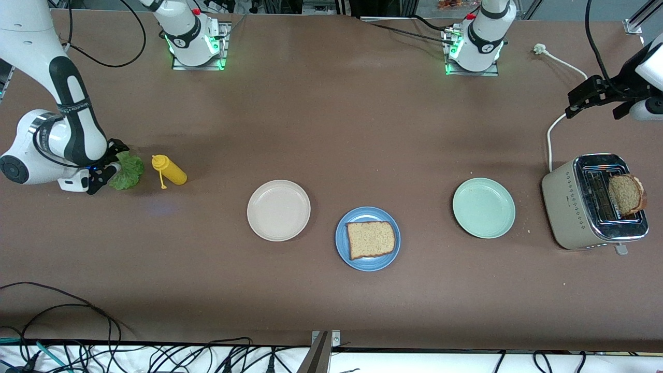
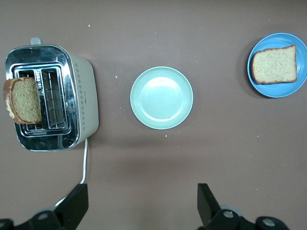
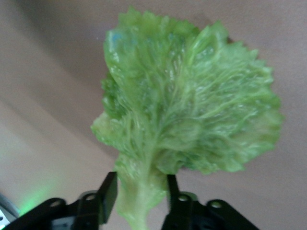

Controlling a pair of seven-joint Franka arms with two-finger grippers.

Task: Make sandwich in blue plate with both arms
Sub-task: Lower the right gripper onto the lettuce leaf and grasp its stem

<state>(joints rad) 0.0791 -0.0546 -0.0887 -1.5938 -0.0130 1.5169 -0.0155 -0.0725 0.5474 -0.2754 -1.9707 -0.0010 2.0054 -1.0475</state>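
Right gripper sits low at the right arm's end of the table, its two black fingers drawn in against the pale stem of a ruffled green lettuce leaf, one on each side; the right wrist view shows the stem between them, the leaf spreading out over the brown table. In the front view the same lettuce leaf lies just beside a yellow squeeze bottle, which rests on its side a little toward the middle of the table. Left gripper is up in the air at the left arm's end of the table, waiting, its fingers spread wide with nothing between them. Under it the left wrist view takes in a beige toaster with a slice of brown bread standing up out of one slot, a white power cord running from the toaster toward the arms' bases. Near the middle of the table the blue plate carries one slice of wholegrain bread lying flat, with nothing on top of it. A beige plate stands toward the right arm's end from it and a pale green plate toward the left arm's end, both slightly farther from the front camera than the blue plate.
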